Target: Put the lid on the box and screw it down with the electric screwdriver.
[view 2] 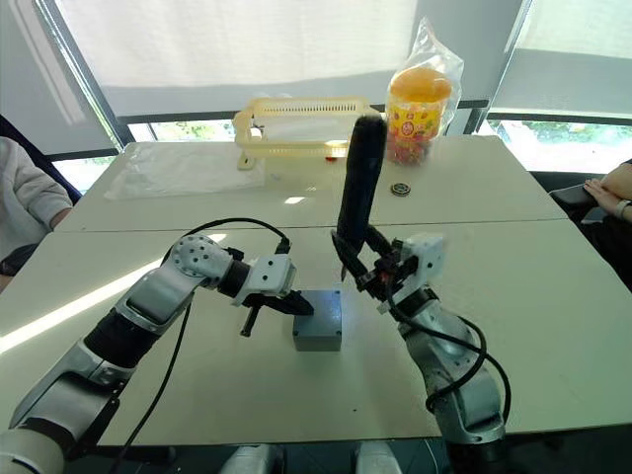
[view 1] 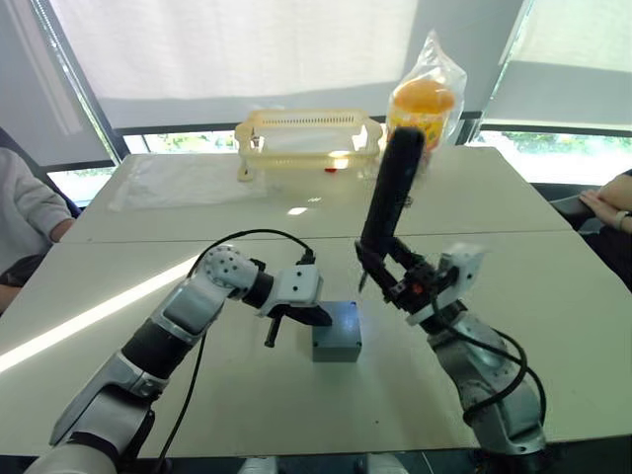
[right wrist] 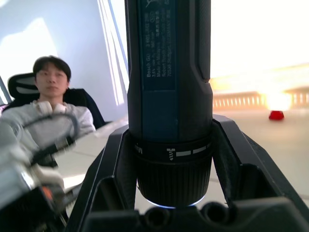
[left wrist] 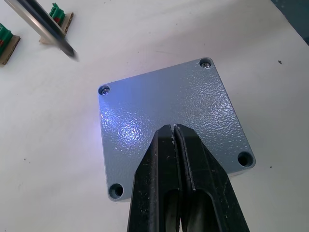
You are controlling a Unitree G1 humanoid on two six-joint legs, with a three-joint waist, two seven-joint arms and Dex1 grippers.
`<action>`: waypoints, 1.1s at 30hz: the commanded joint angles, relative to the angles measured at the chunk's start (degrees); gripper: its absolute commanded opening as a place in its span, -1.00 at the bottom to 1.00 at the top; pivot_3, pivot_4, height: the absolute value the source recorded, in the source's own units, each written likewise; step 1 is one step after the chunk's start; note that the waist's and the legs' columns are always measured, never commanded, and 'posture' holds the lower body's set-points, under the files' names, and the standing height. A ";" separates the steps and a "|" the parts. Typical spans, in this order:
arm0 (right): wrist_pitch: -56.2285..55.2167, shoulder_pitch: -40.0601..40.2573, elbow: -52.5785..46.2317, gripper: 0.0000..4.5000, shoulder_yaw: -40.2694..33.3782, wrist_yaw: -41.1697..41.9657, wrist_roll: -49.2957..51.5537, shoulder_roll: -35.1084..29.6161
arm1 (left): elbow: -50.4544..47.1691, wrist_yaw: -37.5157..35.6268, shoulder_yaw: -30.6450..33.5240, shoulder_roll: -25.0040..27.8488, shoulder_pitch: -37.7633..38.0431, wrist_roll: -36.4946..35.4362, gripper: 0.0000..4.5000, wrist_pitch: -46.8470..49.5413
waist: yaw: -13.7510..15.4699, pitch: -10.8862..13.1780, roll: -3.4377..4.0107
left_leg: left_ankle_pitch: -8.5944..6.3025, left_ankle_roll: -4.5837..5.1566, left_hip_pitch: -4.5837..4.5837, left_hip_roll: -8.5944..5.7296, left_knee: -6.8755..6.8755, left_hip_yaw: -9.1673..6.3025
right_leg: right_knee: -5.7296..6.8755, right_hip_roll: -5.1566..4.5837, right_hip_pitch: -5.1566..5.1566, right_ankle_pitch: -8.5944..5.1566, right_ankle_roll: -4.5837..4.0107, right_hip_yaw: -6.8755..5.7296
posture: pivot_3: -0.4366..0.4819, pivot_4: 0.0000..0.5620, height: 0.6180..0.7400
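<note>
Right, lid is seated on the box, mid-surface, close in front of me. Two right corner holes look to have screws in them, two left ones look empty. Left claw has its fingers pressed together, tips resting on the lid to pin it. Right claw is clamped on the electric screwdriver, held near-upright, bit hanging above the surface just beyond a far corner of the box, not in any hole.

Risks as I see them: bit misses the hole and skates on the textured lid; driver torque spins the box if the left tips slip, since they only press and don't grip; the driver sits high in the claw, so it could tilt under load.

Surface is white; two green connector blocks lie near the bit. Yellow basket and bagged snack jar at the far edge. Window blinds behind, people seated on both sides.
</note>
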 commanded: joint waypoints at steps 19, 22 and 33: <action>39.77 3.58 18.00 -0.21 -31.32 -23.04 70.23 -50.91 | -0.21 1.31 11.06 -4.60 -7.92 -12.88 -1.00 13.44 | 0.99 1.29 0.30 | -0.18 0.36 -1.26 -0.20 0.06 0.01 | -0.78 0.04 -0.70 0.50 0.62 -0.27 | -0.05 -0.47 1.00; 50.51 9.60 30.06 -0.21 -35.40 -17.99 66.67 -59.52 | 0.14 -0.60 9.41 -5.81 -9.24 -12.31 -1.00 9.67 | 0.94 1.34 0.47 | -0.34 0.64 -1.25 -0.20 0.11 0.16 | -0.82 0.04 -0.74 0.49 0.63 -0.16 | -0.05 -0.47 1.00; 55.45 1.44 49.17 -0.21 -13.57 9.79 33.07 -70.02 | 0.60 0.67 2.97 -13.78 -7.44 -8.89 -1.00 2.14 | -0.58 1.40 0.54 | -0.34 0.63 -1.04 -0.17 0.23 0.36 | -0.77 0.11 -0.68 0.49 0.63 0.00 | -0.05 -0.47 1.00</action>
